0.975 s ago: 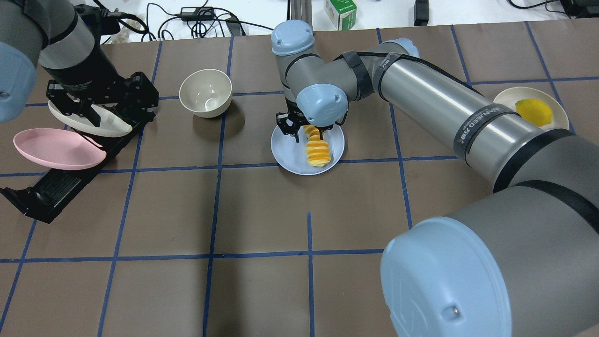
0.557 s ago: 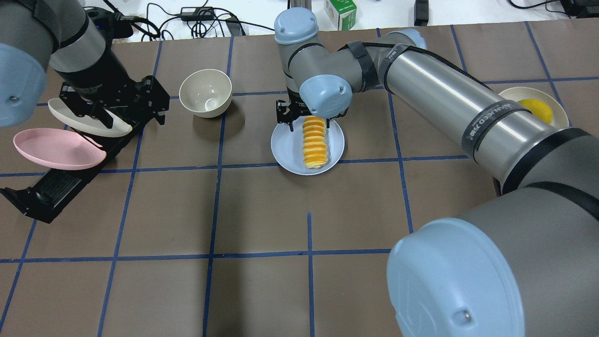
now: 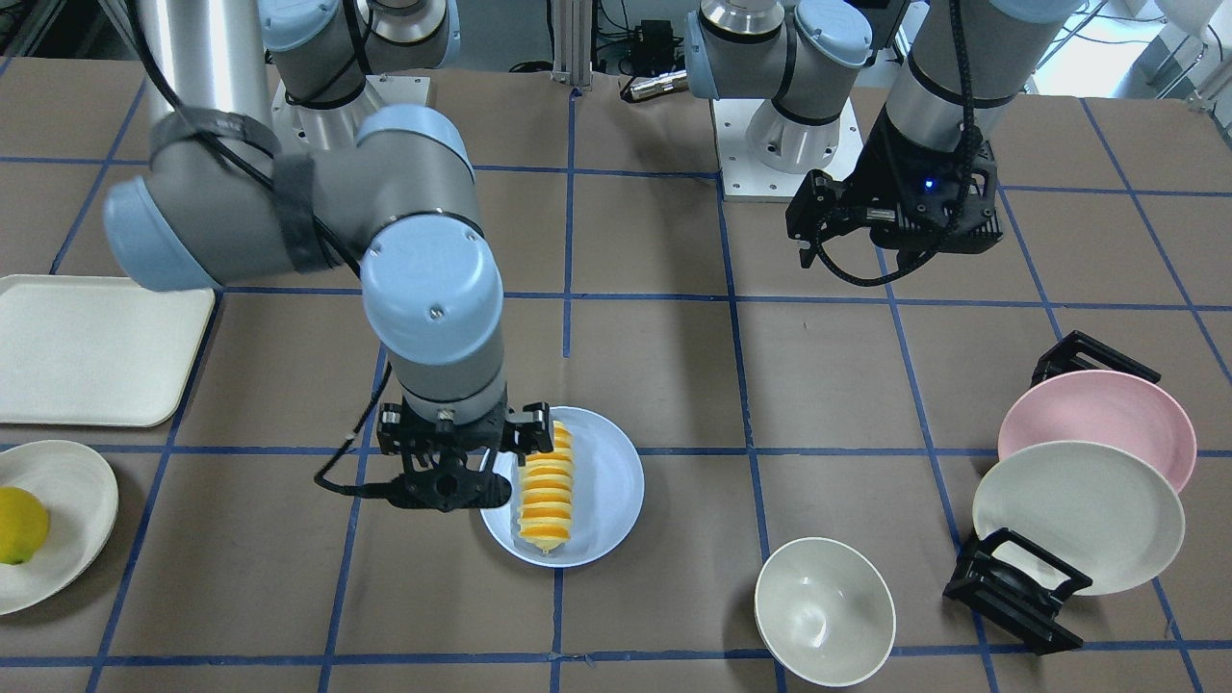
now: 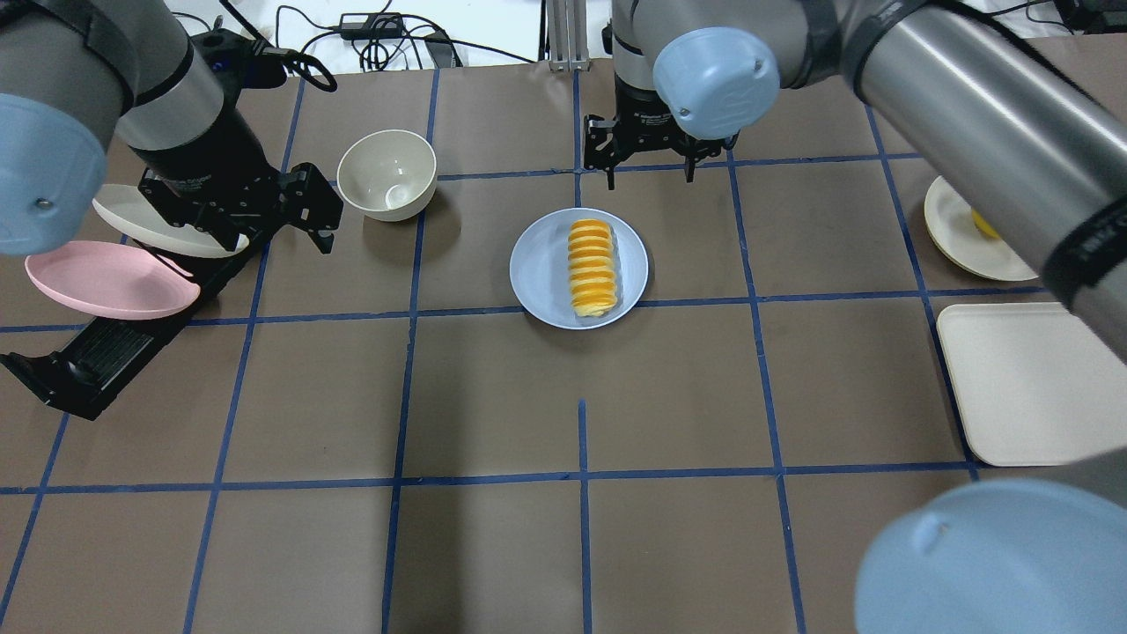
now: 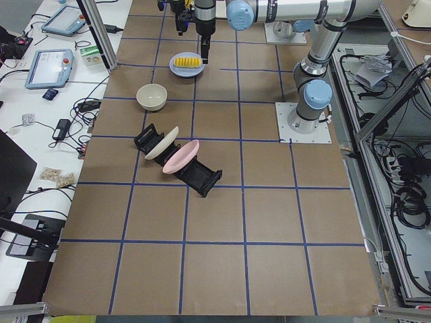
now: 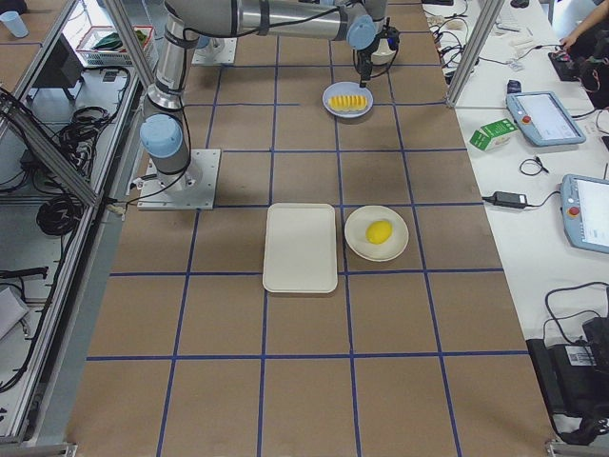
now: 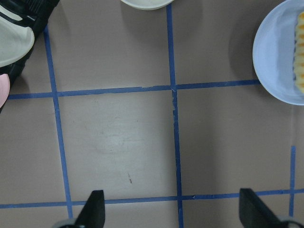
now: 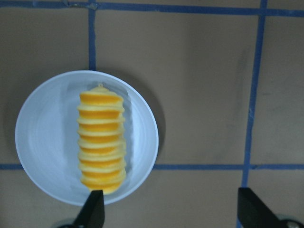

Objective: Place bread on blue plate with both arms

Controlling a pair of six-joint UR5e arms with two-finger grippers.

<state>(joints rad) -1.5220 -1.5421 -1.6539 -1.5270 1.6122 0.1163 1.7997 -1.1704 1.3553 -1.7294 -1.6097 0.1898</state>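
Bread (image 4: 592, 268) lies flat on plate (image 4: 537, 275); placement looks done. Right gripper (image 4: 650, 172) spread wide, empty, raised near plate. Left gripper (image 4: 280, 220) spread, empty, well apart. Next: likely retreat both arms

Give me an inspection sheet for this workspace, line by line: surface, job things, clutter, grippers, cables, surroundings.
Surface: table, brown cover with a blue tape grid; no spills seen.
Job's things: bread lies flat on the blue plate, touched by neither gripper.
Clutter: cream bowl; pink plate and cream plate tilted in a black rack; lemon on a small plate; tray.
Grippers: left gripper open, empty, raised over bare table; right gripper open, empty, raised near the blue plate.
Cables: black cables beyond the table's far edge.
Surroundings: green carton and two tablets on the side bench.
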